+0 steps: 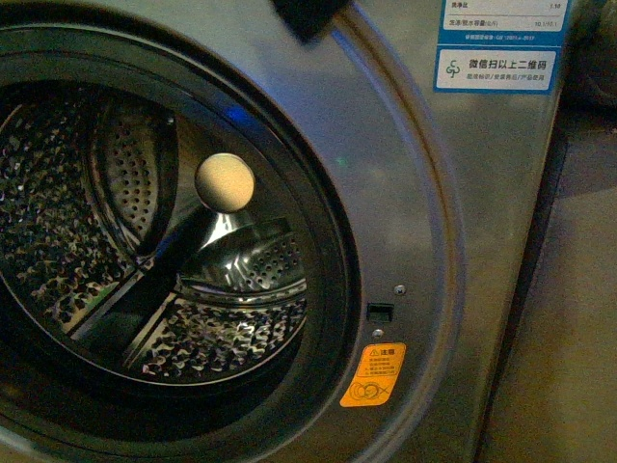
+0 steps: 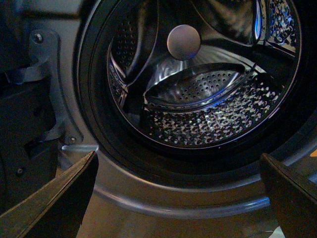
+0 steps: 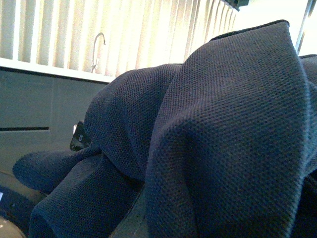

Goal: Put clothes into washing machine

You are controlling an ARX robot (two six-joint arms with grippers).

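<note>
The washing machine (image 1: 453, 289) is grey metal with its porthole open; the perforated steel drum (image 1: 58, 212), cream hub (image 1: 225, 181) and orange sticker (image 1: 374, 374) show in the front view. The drum (image 2: 208, 114) holds nothing that I can see. My left gripper (image 2: 181, 198) is open and empty, its dark fingers (image 2: 54, 203) spread just below the porthole rim. The dark navy clothes (image 3: 223, 139) fill the right wrist view in heavy folds. My right gripper is shut on them, its jaws hidden under the fabric. A dark corner (image 1: 308, 17) at the front view's top edge may be the fabric.
A blue and white label (image 1: 496, 43) sits on the machine's upper right front. The door hinge bracket (image 2: 42, 74) is beside the porthole in the left wrist view. Behind the clothes are pale vertical blinds (image 3: 124, 34), a tap (image 3: 98, 49) and a grey cabinet front (image 3: 34, 109).
</note>
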